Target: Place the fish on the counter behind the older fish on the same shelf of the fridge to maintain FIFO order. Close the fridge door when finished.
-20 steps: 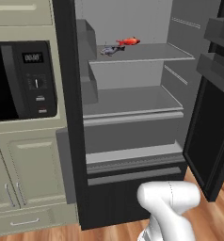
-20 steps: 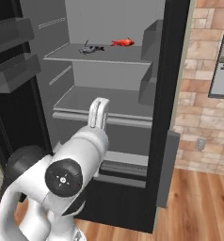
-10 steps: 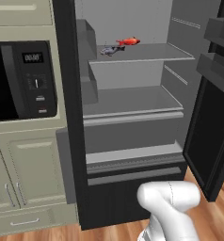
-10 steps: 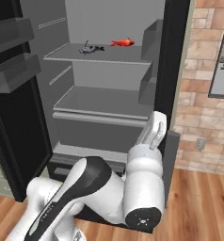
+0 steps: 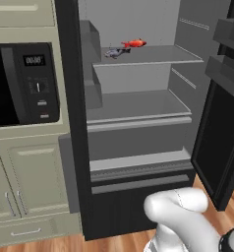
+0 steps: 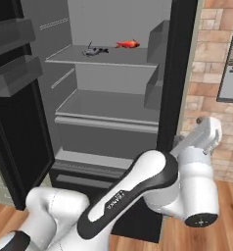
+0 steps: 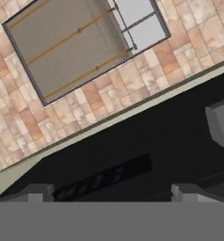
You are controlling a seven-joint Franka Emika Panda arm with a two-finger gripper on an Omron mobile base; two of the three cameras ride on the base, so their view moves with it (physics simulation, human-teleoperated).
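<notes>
Two fish lie on the uppermost shelf (image 5: 153, 55) of the open fridge (image 5: 138, 118), whose black fridge door (image 5: 219, 123) stands swung out at 3 o'clock in the left base view. A black microwave (image 5: 20, 83) sits in the pale cabinets at 9 o'clock of that view. In the right base view the gripper (image 6: 202, 133) is raised at 3 o'clock beside the fridge's edge, before a brick wall (image 6: 211, 63); its fingers are spread wide, grasping nothing. The orange-red fish (image 5: 134, 44) rests farther back, at 12 o'clock, just behind the older fish (image 5: 115, 52), grey-silver, nearer the shelf front.
</notes>
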